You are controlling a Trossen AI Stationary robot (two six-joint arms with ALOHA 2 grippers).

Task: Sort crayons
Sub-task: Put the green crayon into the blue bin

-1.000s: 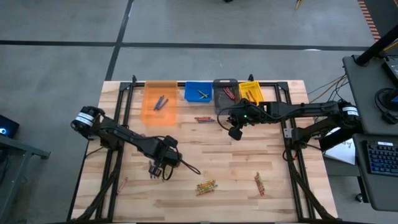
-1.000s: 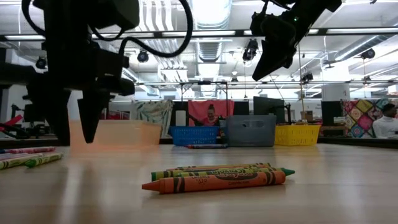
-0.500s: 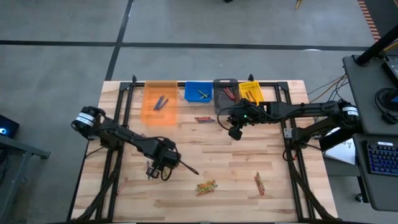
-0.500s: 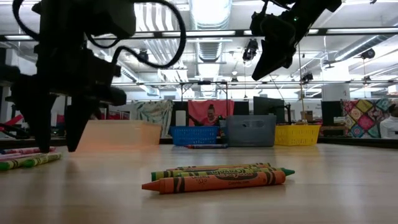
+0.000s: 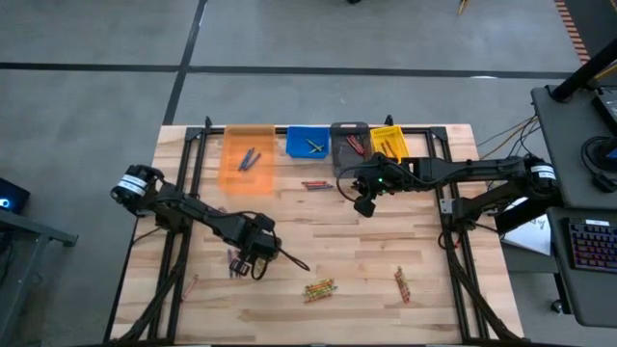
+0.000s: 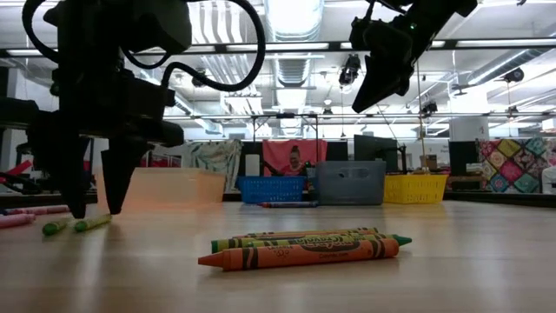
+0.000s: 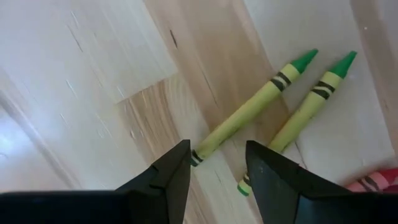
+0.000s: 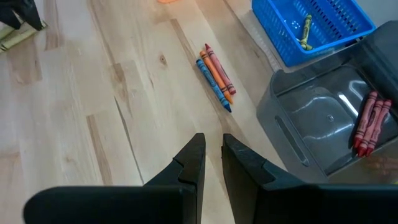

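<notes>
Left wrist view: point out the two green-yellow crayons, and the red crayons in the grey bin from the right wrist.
nearer green-yellow crayon [image 7: 249, 117], left wrist view, mid-barrel
farther green-yellow crayon [image 7: 306, 114], left wrist view, mid-barrel
red crayons [image 8: 369, 120], right wrist view, middle of the bundle

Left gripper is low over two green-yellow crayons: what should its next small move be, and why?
Probably ease the left gripper down and close on the nearer green-yellow crayon. Its fingers stand open with that crayon's blunt end lying between them, and the second green-yellow crayon lies close beside it, so a slight re-centring may avoid catching both.
</notes>
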